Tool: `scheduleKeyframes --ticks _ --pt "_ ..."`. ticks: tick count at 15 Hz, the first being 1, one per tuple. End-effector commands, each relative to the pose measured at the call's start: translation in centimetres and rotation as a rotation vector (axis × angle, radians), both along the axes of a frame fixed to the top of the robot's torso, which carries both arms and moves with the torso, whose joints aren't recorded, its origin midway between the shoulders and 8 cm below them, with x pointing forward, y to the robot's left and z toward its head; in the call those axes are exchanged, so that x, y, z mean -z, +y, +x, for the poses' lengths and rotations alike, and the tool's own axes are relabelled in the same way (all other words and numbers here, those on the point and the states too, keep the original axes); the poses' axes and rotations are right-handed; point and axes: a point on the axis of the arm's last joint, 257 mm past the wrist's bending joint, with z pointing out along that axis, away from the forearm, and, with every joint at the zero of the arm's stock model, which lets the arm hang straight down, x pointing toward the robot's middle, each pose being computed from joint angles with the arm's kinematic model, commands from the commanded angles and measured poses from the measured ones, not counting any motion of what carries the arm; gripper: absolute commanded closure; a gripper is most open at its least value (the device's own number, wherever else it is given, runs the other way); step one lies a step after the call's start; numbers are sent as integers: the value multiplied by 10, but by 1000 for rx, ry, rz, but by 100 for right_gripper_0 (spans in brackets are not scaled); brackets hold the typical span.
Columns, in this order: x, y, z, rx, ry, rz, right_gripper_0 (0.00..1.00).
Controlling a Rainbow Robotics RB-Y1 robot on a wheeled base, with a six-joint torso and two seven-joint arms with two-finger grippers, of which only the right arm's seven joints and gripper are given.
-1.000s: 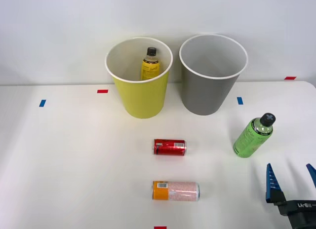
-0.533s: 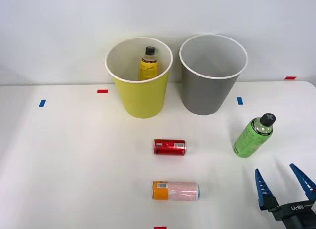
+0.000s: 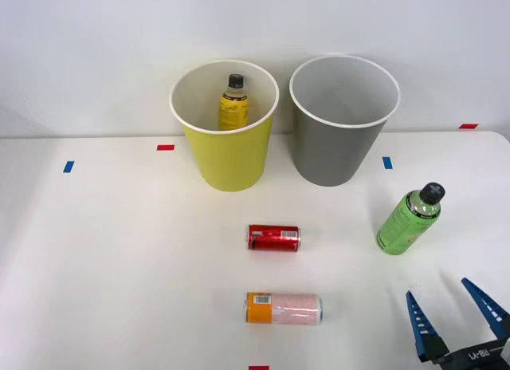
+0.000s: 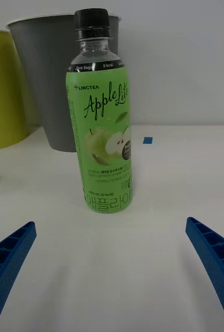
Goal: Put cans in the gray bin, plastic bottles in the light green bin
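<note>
Right gripper point(image 3: 454, 322) hovers low over the white table point(image 3: 119, 266), its blue fingers spread wide, near the upright green bottle point(image 3: 408, 220). 1 yellow bottle point(image 3: 232, 105) stands inside the light green bin point(image 3: 227, 159); the gray bin point(image 3: 335, 147) sits beside it. 2 cans lie on their sides: red point(image 3: 273, 238), and orange-ended point(image 3: 284, 308) nearer the robot.

Your front view looks forward and down over the whole table point(image 3: 119, 266) from above. Your right wrist view sits low, close, facing level. Both share the green bottle point(image 3: 408, 219) point(image 4: 100, 119) and gray bin point(image 3: 343, 119) point(image 4: 44, 78).
</note>
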Motion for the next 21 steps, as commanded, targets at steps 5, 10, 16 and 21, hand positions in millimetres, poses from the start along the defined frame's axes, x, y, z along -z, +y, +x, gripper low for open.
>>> scheduleKeyframes --ticks 5,10,16,21 --pt "16 15 -24 -20 45 38 0" --pt "21 35 -44 -29 66 152 0" --pt "20 33 -73 -5 67 216 0" --pt "20 29 -75 3 68 214 0"
